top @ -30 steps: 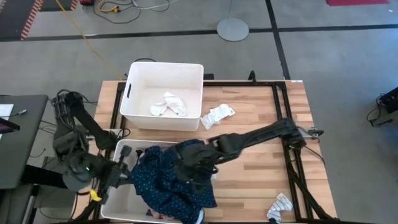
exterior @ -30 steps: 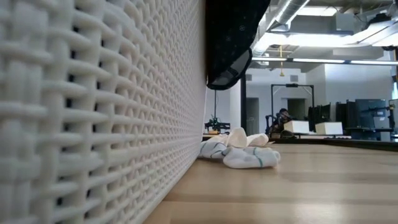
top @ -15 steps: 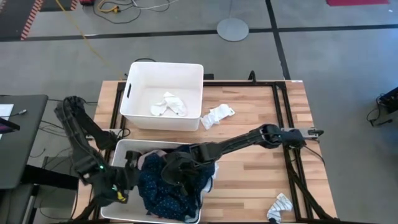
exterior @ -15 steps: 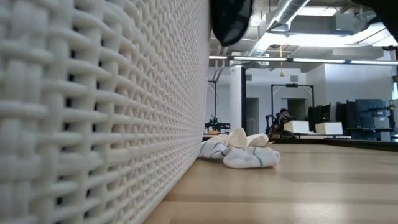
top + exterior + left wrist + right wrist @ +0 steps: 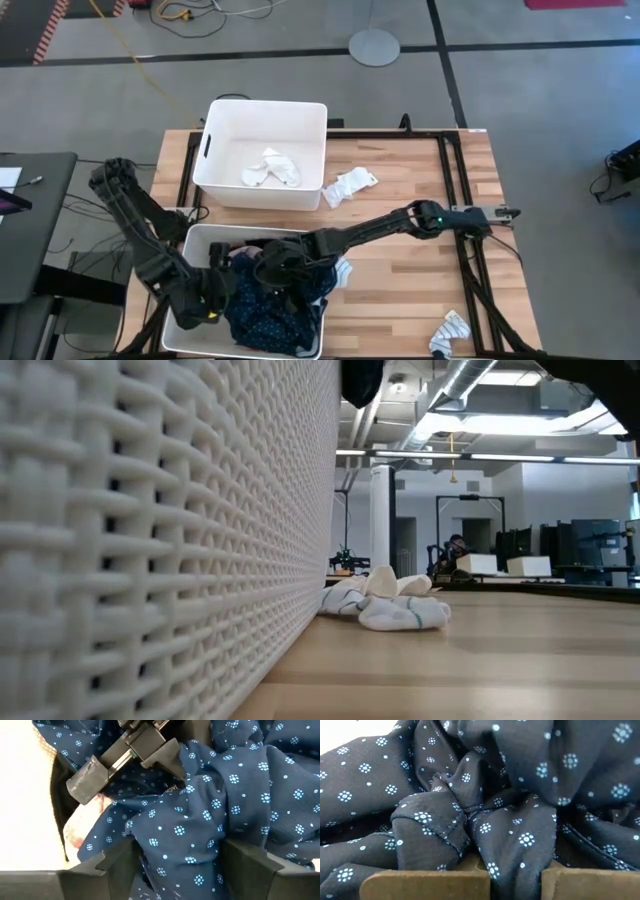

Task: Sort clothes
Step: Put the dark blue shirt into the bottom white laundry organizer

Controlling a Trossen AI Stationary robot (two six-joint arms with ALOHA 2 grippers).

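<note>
Gripping the navy dotted piece [image 5: 485,820], right gripper [image 5: 515,870]; its label shows "JAC…".

The navy dotted piece [image 5: 270,310] lies crumpled in my near bin, white socks [image 5: 272,170] in the far one

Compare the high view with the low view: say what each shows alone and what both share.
Only the high view shows the navy dotted piece heaped in the near bin, with the left tool and right tool down in it, plus a striped sock at the table's near right corner. Only the low view shows a person seated in the room behind. Both show the white socks on the table.
</note>
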